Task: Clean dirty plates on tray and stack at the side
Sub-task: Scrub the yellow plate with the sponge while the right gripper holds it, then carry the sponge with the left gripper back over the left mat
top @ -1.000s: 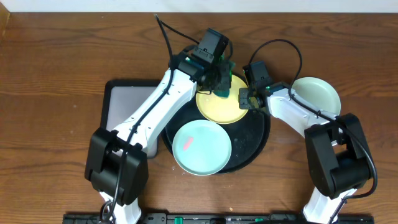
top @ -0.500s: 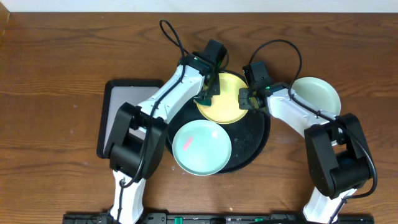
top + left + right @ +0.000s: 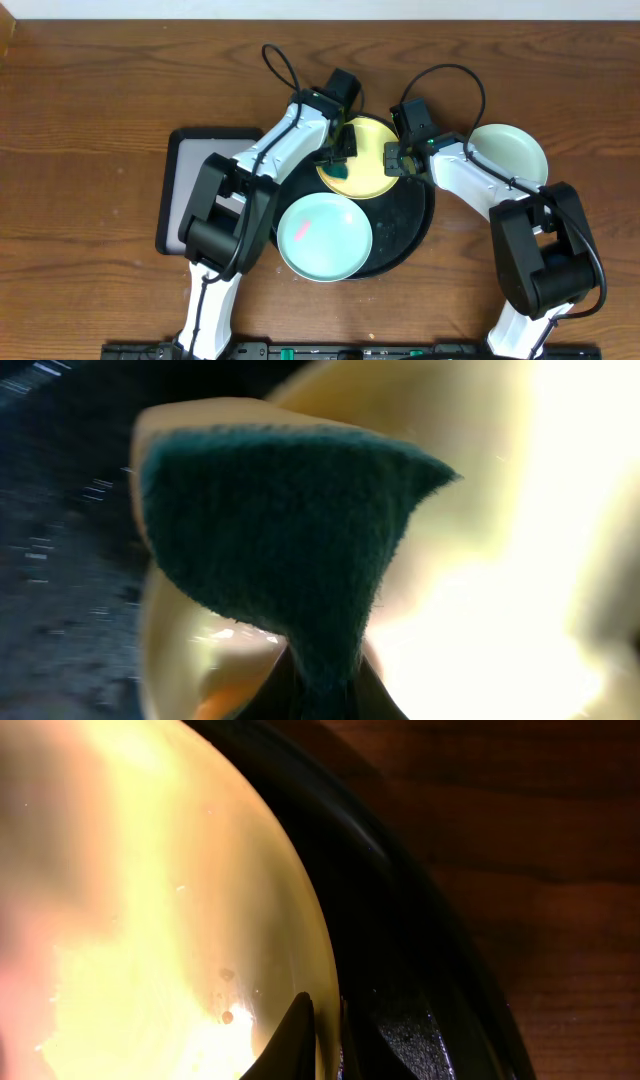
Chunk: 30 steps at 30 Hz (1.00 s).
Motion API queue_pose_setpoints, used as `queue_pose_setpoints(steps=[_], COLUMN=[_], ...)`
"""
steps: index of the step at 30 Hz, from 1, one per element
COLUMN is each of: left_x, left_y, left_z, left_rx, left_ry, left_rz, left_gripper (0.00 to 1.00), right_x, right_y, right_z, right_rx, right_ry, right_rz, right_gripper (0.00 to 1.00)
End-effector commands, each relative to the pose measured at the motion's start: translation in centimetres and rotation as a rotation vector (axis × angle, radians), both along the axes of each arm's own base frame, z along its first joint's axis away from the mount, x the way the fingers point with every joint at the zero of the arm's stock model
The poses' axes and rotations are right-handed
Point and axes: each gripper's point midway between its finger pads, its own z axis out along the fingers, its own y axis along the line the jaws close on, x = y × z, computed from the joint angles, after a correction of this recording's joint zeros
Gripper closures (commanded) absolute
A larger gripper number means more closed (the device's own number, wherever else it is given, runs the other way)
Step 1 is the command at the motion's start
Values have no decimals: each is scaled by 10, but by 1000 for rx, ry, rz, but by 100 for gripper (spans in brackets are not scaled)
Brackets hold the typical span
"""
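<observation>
- Overhead: a brown wooden worktop [image 3: 90, 100] is filling the view, and a strip of pale wall [image 3: 320, 8] is running along its far edge.
- Overhead: 3 plates, 2 trays, 1 sponge and 2 arms are showing.
- Overhead: the round black tray [image 3: 415, 235] is sitting mid-worktop. The yellow plate [image 3: 372, 170] is lying at its far edge and the smeared mint plate [image 3: 335, 240] is overhanging its near-left rim.
- Overhead: the other mint plate [image 3: 508, 152] is resting on bare wood, just off the tray's right side.
- Overhead: the rectangular tray [image 3: 185, 170] is lying toward the worktop's left edge. The left arm [image 3: 275, 150] is crossing its right side and hiding the round tray's left rim.
- Overhead: the left claw [image 3: 339, 158] is pressing a dark green sponge [image 3: 338, 172] onto the yellow plate's left part.
- Overhead: the right claw [image 3: 393, 160] is sitting at that plate's right rim, and black cables [image 3: 470, 78] are looping over the far side.
- Left wrist: the left claw [image 3: 318, 685] is pinching the sponge [image 3: 280, 530] tight from below. The yellow plate [image 3: 520, 580] is glaring bright on the right and the black tray [image 3: 60, 580] is darkening the left.
- Right wrist: the right claw [image 3: 328, 1020] is nipping the yellow plate [image 3: 150, 920] by its rim, nearly closed, with 1 finger [image 3: 295, 1035] lying inside the plate.
- Right wrist: the tray's raised rim [image 3: 400, 920] is curving beside the plate, and the wooden worktop [image 3: 540, 850] is showing beyond.
</observation>
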Motion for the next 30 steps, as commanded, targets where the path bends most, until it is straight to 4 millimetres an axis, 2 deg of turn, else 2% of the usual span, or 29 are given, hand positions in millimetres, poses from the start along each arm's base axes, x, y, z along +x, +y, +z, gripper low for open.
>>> queue_pose_setpoints(steps=[1, 5, 9, 12, 14, 17, 19, 23, 26, 30], left_x=[-47, -49, -29, -17, -12, -12, -16, -35, -54, -81], left_y=[-50, -57, -44, -27, -11, 19, 43, 102, 146, 195], left_z=[-10, 6, 52, 94, 121, 161, 184, 221, 238, 250], left_rx=[-264, -318, -277, -237, -205, -147, -98, 48, 173, 318], left_ry=[244, 246, 82, -53, -133, -239, -290, -370, -391, -372], left_rz=[-62, -73, -64, -36, -3, 48, 88, 134, 158, 223], left_gripper=[93, 93, 92, 92, 93, 93, 92, 92, 92, 92], right_x=[-7, -7, -7, -7, -7, -7, -8, -10, -11, -11], right_y=[4, 4, 4, 4, 4, 6, 8, 8, 8, 7], right_z=[-8, -8, -8, -8, -8, -8, -8, -9, -9, -9], right_rx=[-1, -1, 0, 0, 1, 10, 23, 23, 21, 20], right_ry=[25, 24, 22, 22, 22, 26, 32, 38, 44, 45], right_rz=[14, 14, 14, 14, 15, 19, 25, 26, 25, 25], right_gripper=[92, 89, 61, 41, 32, 29, 31, 54, 69, 88])
